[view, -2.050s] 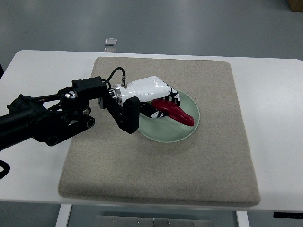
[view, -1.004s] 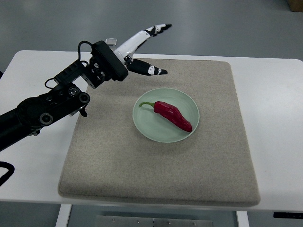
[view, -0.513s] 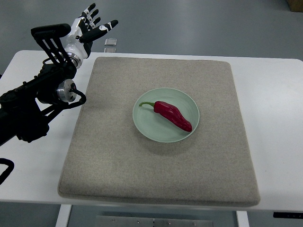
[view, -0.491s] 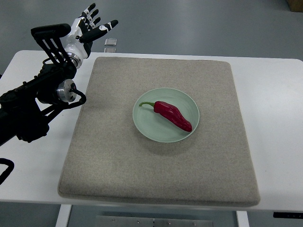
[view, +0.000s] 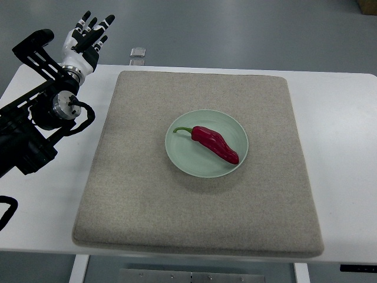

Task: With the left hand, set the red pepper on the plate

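A red pepper (view: 216, 144) with a green stem lies on the pale green plate (view: 184, 154) in the middle of the beige mat (view: 200, 206). My left hand (view: 86, 33) is raised at the far left corner of the table, well away from the plate. Its fingers are spread and it holds nothing. The right arm is out of view.
The black left arm (view: 35, 124) runs along the table's left side. The mat lies on a white table (view: 341, 147). A small clear object (view: 138, 53) sits at the table's far edge behind the mat.
The left hand let go of the pepper on the plate, lifted, and drew back to the far left corner. The pepper rests on the plate.
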Available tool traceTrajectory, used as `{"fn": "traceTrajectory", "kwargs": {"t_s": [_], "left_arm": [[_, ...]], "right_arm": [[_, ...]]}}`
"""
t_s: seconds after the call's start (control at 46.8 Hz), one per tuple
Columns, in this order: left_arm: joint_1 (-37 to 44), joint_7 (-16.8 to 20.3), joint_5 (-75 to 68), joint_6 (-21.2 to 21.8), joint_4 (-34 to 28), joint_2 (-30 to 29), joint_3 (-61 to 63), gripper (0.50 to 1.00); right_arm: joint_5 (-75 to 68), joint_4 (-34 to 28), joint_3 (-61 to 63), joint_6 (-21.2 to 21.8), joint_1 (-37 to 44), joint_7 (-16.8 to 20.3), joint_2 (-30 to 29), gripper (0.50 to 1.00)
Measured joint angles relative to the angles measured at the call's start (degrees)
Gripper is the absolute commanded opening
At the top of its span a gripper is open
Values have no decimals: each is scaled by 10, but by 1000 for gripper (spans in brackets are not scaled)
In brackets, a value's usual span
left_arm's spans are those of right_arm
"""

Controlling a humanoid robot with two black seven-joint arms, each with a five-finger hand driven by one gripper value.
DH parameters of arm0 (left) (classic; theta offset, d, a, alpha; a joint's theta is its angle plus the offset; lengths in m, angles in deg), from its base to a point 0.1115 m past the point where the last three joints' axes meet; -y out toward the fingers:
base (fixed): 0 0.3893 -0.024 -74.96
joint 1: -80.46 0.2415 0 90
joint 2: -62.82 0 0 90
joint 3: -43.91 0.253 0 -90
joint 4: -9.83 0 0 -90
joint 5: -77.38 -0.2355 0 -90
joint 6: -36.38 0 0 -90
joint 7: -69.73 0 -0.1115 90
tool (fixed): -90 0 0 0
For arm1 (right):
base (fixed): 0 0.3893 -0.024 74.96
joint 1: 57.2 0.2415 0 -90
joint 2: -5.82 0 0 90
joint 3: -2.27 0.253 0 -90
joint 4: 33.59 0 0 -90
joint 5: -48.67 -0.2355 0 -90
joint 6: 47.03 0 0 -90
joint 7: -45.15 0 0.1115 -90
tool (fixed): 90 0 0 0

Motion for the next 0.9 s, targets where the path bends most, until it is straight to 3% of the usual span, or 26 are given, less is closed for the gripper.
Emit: {"fn": "traceTrajectory", "kwargs": {"t_s": [0.897], "left_arm": [[31,0,51,-46,-2,15,-24,1000]], "right_arm": [[2,-5,2,5,0,0,0,928]]}}
